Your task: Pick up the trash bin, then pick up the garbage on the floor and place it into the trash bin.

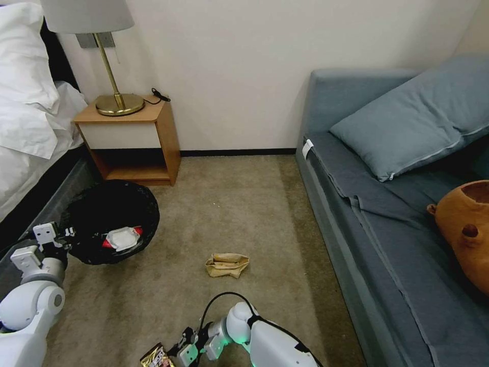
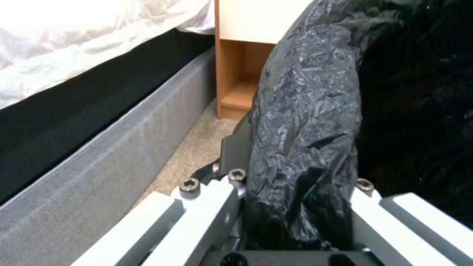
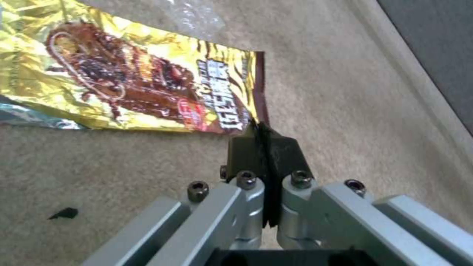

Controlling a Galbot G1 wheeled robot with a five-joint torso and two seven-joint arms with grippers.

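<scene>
The trash bin (image 1: 97,209), lined with glossy black plastic, is tilted with its mouth toward me at the left beside the bed. A red-and-white packet (image 1: 122,238) lies inside it. My left gripper (image 1: 65,234) is shut on the bin's bag-covered rim (image 2: 305,122), which stands between the fingers (image 2: 231,147). A gold-brown candy wrapper (image 1: 157,357) lies on the carpet at the bottom of the head view. My right gripper (image 1: 177,351) is shut and empty, its tips by the corner of the wrapper (image 3: 138,77). A tan paper bag (image 1: 227,265) lies on the carpet mid-floor.
The bed (image 1: 30,127) and its grey base (image 2: 98,155) run along the left. A wooden bedside table (image 1: 137,137) with a brass lamp stands behind the bin. A grey sofa (image 1: 367,214) with a cushion and a brown plush bear (image 1: 466,224) lines the right. Carpet lies open between them.
</scene>
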